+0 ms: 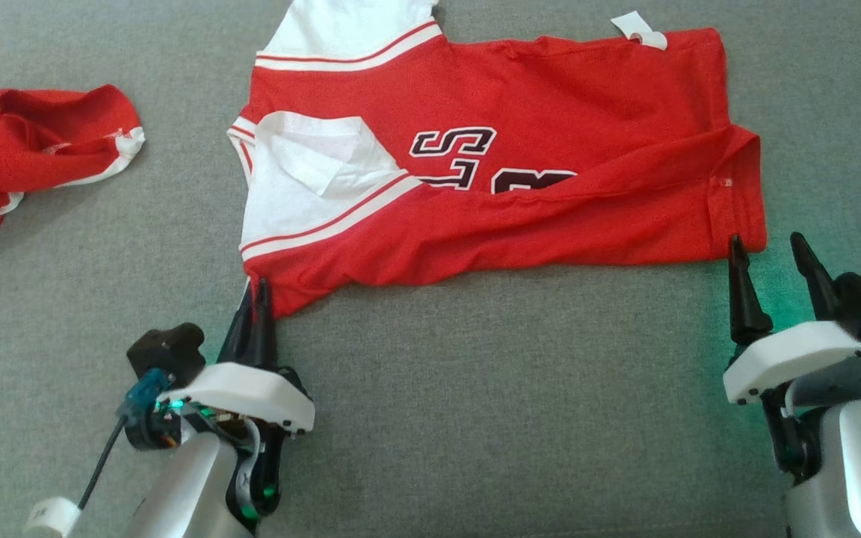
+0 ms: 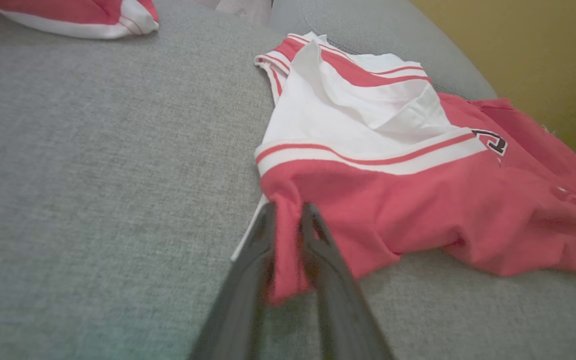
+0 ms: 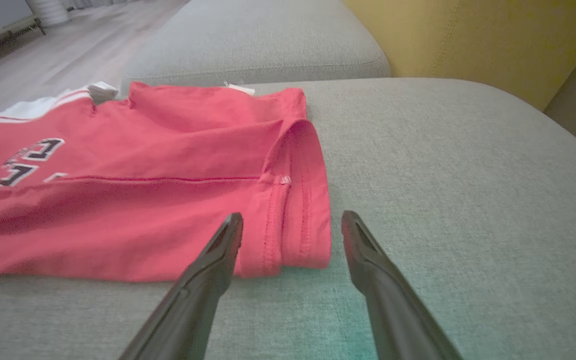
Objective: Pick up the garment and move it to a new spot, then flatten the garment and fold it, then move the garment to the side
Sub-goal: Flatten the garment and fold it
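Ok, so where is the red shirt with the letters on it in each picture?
Head view: the jersey spreads across the top middle, white sleeves left, hem right.
Left wrist view: the jersey lies right of centre, its near corner between the left gripper fingers.
Right wrist view: the jersey lies in the left half, hem end before the open right gripper.
Shared landmark: the black lettering on its chest.

Grey cushion bare on near side of jersey; 1 crumpled red garment obstructs far left; yellow panel beyond.
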Available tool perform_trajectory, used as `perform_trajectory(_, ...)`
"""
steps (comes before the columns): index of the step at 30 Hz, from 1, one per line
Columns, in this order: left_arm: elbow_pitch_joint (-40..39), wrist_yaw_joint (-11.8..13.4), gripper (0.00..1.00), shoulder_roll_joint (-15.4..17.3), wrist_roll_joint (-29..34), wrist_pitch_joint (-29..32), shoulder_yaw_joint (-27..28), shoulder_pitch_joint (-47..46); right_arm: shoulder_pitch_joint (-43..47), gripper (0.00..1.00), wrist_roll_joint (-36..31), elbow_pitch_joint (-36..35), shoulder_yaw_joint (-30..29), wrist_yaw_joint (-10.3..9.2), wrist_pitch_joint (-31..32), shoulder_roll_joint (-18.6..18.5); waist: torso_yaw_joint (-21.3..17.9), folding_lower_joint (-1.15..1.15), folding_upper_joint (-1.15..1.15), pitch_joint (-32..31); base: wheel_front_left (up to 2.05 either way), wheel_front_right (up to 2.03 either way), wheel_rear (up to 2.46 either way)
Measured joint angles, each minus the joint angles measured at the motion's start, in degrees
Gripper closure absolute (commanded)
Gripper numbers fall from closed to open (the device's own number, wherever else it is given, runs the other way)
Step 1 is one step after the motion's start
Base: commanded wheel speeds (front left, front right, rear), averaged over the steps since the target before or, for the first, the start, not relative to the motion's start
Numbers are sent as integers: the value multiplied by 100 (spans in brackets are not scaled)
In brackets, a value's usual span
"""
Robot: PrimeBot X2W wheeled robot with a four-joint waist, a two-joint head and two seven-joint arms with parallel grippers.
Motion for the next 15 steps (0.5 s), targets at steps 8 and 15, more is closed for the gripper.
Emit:
perform_trajectory(8, -3, -2, 100, -60, 12, -316, -15, -55, -322, 0, -285, 687, -98, 0, -7, 0, 95, 0, 0, 92, 0, 0, 0)
perform_trajectory(15, -164, 7, 100, -64, 37, -410, -55, -53, -652, 0, -615, 1340, -412, 0, -59, -1, 241, 0, 0, 103, 0, 0, 0)
